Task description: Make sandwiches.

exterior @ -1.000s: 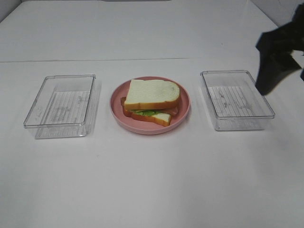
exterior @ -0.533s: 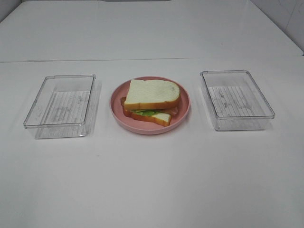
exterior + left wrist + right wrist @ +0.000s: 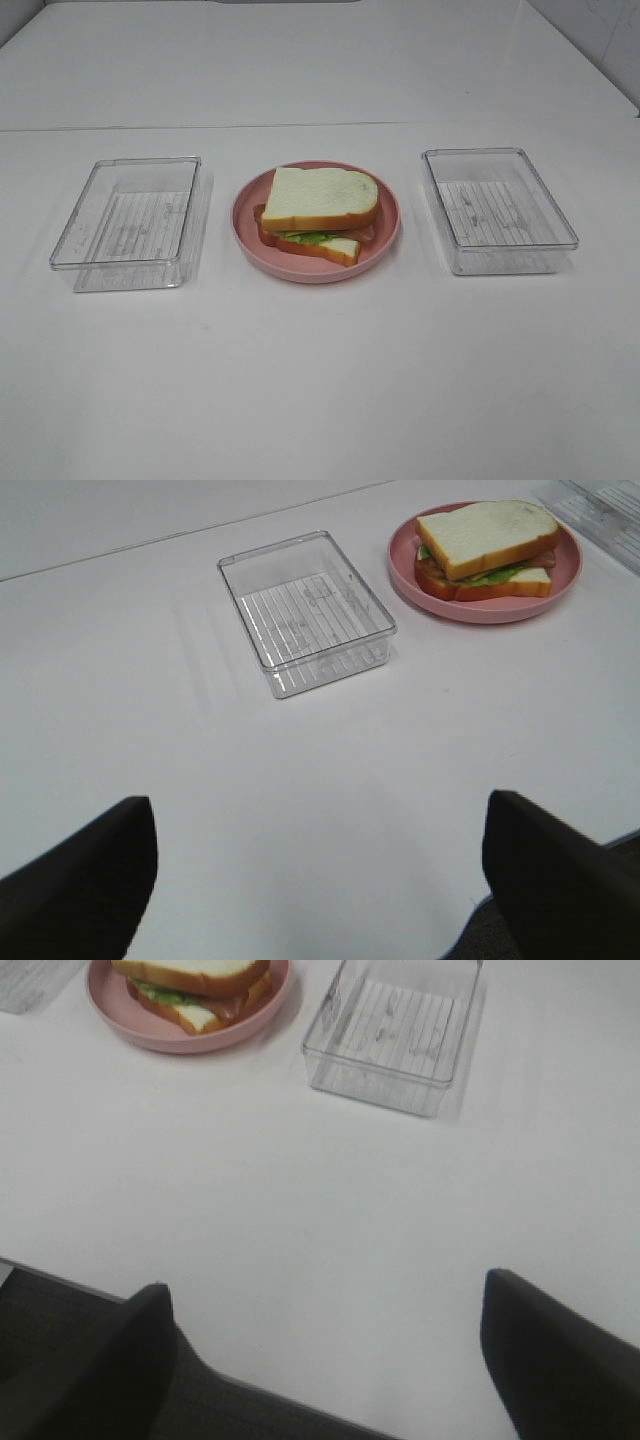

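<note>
One sandwich (image 3: 320, 200) sits on the round pink plate (image 3: 245, 225) in the middle of the table: white bread on top, green lettuce and brown bacon showing between the slices. It also shows in the left wrist view (image 3: 490, 535) and the right wrist view (image 3: 190, 975). Neither arm shows in the exterior high view. My left gripper (image 3: 320, 880) is open and empty, far back from the plate. My right gripper (image 3: 330, 1360) is open and empty, near the table's front edge.
A clear plastic tray (image 3: 130, 215) stands left of the plate and another (image 3: 497, 208) right of it, both empty. The left tray shows in the left wrist view (image 3: 305, 610), the right tray in the right wrist view (image 3: 395, 1035).
One second ago the right arm was at the right edge of the exterior high view; it has drawn back out of that view. The sandwich, plate and trays have not moved.
</note>
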Robot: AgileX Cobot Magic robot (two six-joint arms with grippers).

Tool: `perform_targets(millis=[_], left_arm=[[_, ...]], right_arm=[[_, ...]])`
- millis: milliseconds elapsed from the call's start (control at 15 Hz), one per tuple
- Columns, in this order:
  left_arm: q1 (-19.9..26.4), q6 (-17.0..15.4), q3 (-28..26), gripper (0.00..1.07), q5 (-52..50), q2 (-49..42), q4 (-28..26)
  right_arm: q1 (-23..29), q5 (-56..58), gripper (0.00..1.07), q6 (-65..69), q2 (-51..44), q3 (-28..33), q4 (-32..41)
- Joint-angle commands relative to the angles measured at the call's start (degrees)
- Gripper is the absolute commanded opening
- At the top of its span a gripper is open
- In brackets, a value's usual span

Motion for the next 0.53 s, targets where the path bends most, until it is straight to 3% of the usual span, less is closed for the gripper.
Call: perform_targets(millis=[67, 533], left_arm=[[0.1, 1.2, 0.4, 0.84, -0.6, -1.4, -1.4], [0.1, 1.2, 0.4, 0.84, -0.6, -1.4, -1.2]], right_arm=[[0.0, -2.0, 0.78, -1.6, -3.4, 0.8, 1.0], [0.0, -3.7, 0.78, -1.5, -3.3, 1.8, 1.8]])
